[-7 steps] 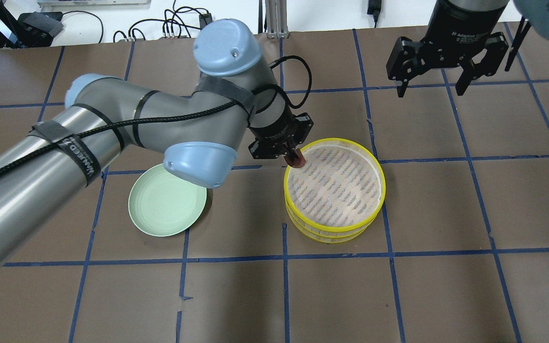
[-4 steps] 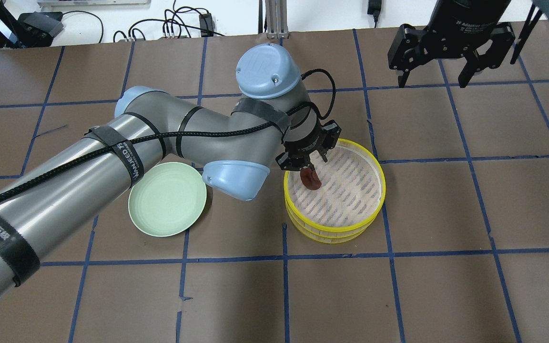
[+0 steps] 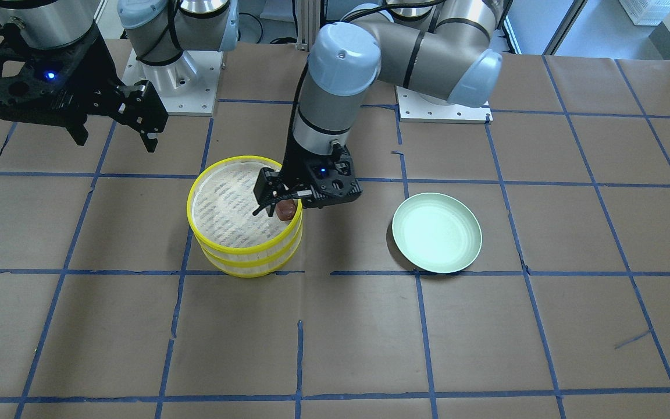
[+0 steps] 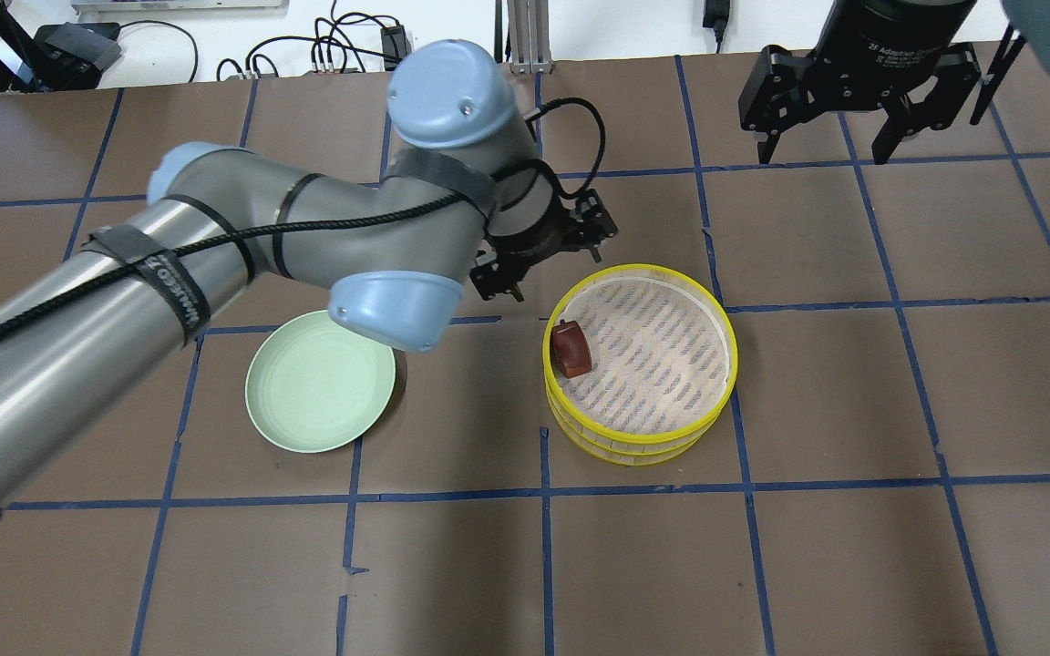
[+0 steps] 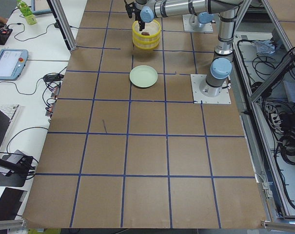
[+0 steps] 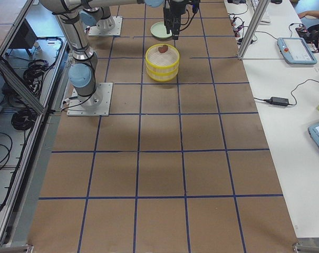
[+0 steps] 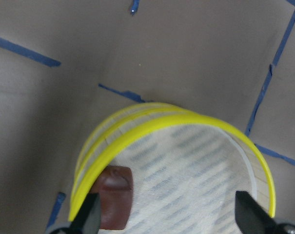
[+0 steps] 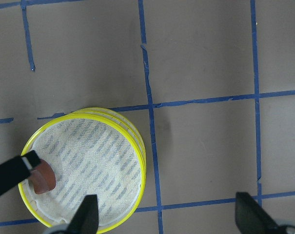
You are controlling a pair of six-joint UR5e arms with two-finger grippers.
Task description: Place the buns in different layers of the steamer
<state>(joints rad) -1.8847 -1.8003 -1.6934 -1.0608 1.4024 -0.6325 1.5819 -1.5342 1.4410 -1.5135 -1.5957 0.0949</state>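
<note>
Glossy reddish-brown bun [image 4: 571, 349] just inside the rim, top layer [image 4: 662, 351] of yellow-rimmed steamer [image 3: 233, 224]

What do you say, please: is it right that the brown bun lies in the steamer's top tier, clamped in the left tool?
Not quite. The brown bun does lie in the steamer's top tier, but the left tool is not clamped on it. The tool is open and clear of the bun, as the overhead exterior view shows.

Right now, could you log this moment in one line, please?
brown bun: in top layer | left fingers: open, above steamer | right fingers: open
</note>
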